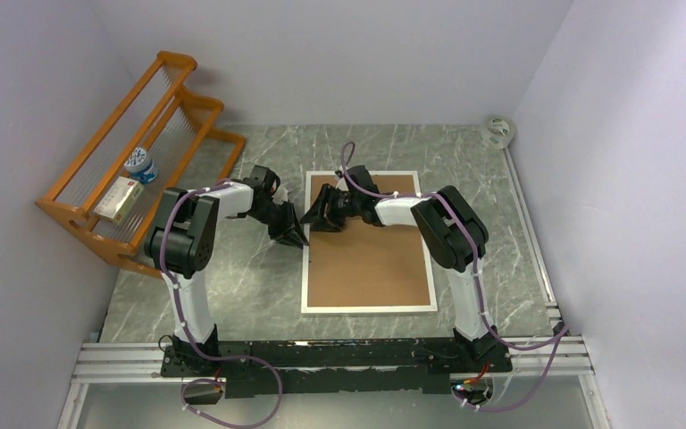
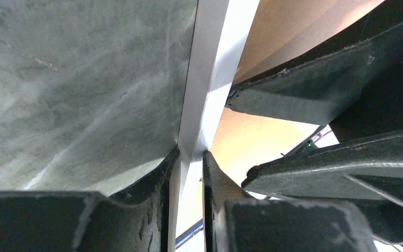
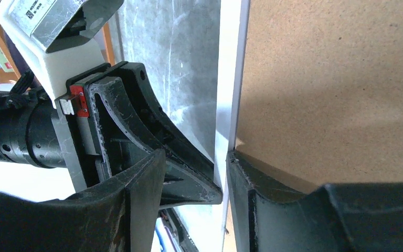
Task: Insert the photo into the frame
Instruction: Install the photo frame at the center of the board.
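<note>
The left gripper (image 2: 191,157) pinches the white rim of the frame (image 2: 212,63) between its fingertips, likely to steady it, while the fingers of the right gripper (image 3: 195,157) stand spread astride that rim.

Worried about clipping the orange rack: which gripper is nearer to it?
Left. The left gripper pinches the left edge of the frame from the side facing the orange rack. The right gripper lies over the frame's brown back, farther off.
</note>
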### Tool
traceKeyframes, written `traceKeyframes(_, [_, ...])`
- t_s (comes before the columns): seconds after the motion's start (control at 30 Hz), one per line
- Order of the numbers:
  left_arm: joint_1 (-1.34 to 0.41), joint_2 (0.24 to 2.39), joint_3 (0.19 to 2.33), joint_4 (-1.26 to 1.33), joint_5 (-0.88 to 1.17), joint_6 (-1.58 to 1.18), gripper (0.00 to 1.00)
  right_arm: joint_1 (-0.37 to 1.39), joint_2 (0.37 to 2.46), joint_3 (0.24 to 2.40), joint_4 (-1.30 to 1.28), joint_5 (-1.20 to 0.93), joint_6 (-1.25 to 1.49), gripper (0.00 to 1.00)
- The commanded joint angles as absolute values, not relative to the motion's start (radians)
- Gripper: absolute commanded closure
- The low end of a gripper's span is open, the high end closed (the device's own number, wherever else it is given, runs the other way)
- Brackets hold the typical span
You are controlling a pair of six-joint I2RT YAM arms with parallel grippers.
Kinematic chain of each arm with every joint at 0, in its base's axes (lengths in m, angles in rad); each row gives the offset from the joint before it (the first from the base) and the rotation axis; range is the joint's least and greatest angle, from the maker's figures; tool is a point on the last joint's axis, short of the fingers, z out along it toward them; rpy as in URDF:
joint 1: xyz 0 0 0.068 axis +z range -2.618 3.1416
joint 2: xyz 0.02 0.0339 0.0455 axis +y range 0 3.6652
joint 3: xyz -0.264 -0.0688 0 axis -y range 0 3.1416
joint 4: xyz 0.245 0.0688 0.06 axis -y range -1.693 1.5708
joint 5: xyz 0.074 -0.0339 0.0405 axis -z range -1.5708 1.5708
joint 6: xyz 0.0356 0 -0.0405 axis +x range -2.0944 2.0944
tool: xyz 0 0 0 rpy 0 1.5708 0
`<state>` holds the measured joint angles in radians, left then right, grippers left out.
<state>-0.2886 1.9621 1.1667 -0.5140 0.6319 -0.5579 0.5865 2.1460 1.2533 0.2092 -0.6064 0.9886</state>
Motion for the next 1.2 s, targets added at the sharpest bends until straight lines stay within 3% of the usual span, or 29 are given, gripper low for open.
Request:
traceKeyframes(0.0, [-0.302,2.031,1.131,-0.537,0.438,-0.506,0.84,0.552,2.198,1.213,-0.074,-0.287,0.896,0.47])
traceKeyframes(0.2, [-0.302,2.033,1.127,-0.535,0.437,-0.508,0.84,0.552,2.168,1.232,-0.148,-0.182,0.839,0.47])
traceKeyframes(0.43, [-0.302,2.034,1.129,-0.534,0.443,-0.507,0.84,0.548,2.125,1.205,-0.091,-0.222,0.793,0.48])
traceKeyframes(0.77, [-0.302,1.976,1.145,-0.487,0.499,-0.500,0.77,0.546,2.022,1.248,0.118,-0.401,0.795,0.62])
traceKeyframes(1.17, [-0.302,1.967,1.149,-0.431,0.574,-0.507,0.66,0.497,2.012,1.300,-0.087,-0.183,0.741,0.52])
